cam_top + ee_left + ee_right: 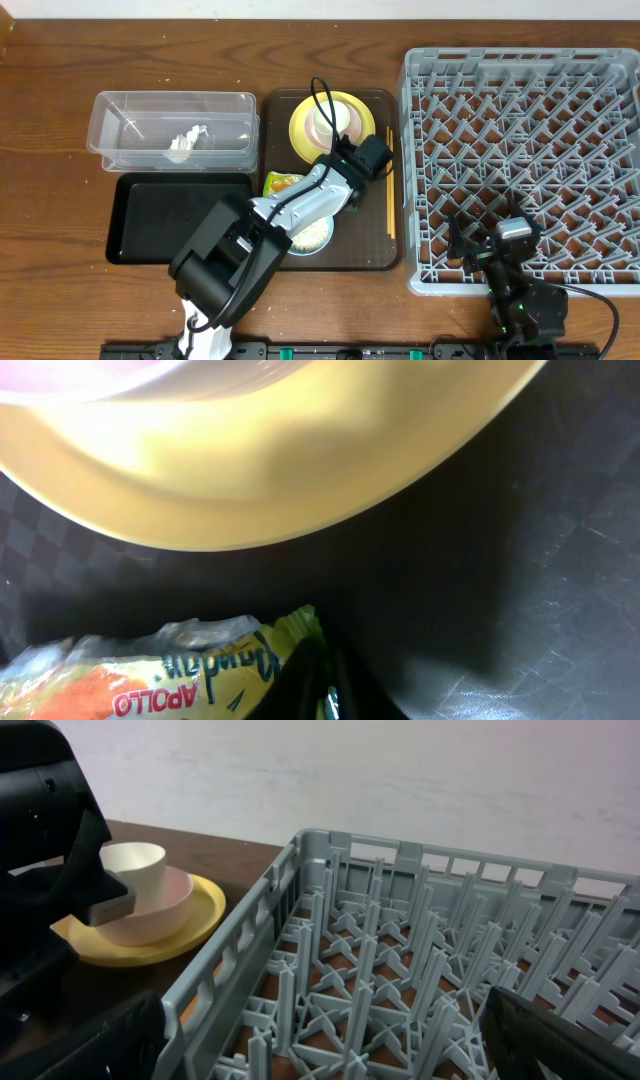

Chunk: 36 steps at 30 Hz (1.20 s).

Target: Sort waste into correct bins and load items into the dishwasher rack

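While the chopsticks [389,195] lie long axis near-to-far along the brown tray's [375,255] right edge, overhead has the tissue [185,143] sitting in the clear tub [110,105] on a wooden table [60,280].

Left wrist: the snack wrapper [150,670] sits just below the yellow plate [250,470]. Can't tell whether the left gripper [325,685] is spread or closed.

Right wrist: the right gripper [320,1060] is spread wide over the dishwasher rack [400,970], and the white cup [135,870] sits in the pink bowl [165,915].

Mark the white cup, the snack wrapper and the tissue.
white cup [141,870]: right wrist view, its outer wall.
snack wrapper [120,685]: left wrist view, its orange printed face.
tissue [184,145]: overhead view, its crumpled middle.
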{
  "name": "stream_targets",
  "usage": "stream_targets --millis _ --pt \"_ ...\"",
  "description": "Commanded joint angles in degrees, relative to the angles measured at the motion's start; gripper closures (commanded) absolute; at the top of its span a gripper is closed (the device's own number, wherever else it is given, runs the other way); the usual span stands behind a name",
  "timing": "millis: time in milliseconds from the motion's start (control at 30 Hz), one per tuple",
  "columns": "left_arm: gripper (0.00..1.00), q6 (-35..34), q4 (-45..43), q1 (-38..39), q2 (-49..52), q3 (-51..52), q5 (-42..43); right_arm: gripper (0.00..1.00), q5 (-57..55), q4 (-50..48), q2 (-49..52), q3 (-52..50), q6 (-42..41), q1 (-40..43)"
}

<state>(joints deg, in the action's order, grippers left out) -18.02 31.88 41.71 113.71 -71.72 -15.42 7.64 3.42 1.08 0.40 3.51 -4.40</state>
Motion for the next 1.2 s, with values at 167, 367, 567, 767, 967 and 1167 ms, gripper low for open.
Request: stream_targets --millis 167,367,567,767,967,1167 --pt "0.94 0.44 0.42 -0.31 -4.37 0.22 -0.76 0.01 -0.33 0.24 0.04 -0.09 -0.24 0.26" --pt "0.94 0.46 0.85 -0.31 -9.38 0.22 -0.79 0.01 -0.33 0.24 0.07 -0.09 -0.24 0.26" --pt "0.94 2.23 2.12 -0.31 -13.88 0.22 -0.79 0.01 -0.33 0.24 0.07 -0.09 -0.24 0.26" --pt "0.91 2.19 5.18 -1.6 -17.68 0.22 -5.73 0.01 -0.33 0.24 0.07 -0.09 -0.24 0.26" --pt "0.87 -7.23 15.1 -8.66 -19.87 0.22 -5.46 0.01 -0.33 0.24 0.07 -0.09 -0.24 0.26" --pt "0.91 -10.82 27.5 -16.55 -19.74 0.26 4.48 0.01 -0.35 0.24 0.07 -0.09 -0.24 0.26"
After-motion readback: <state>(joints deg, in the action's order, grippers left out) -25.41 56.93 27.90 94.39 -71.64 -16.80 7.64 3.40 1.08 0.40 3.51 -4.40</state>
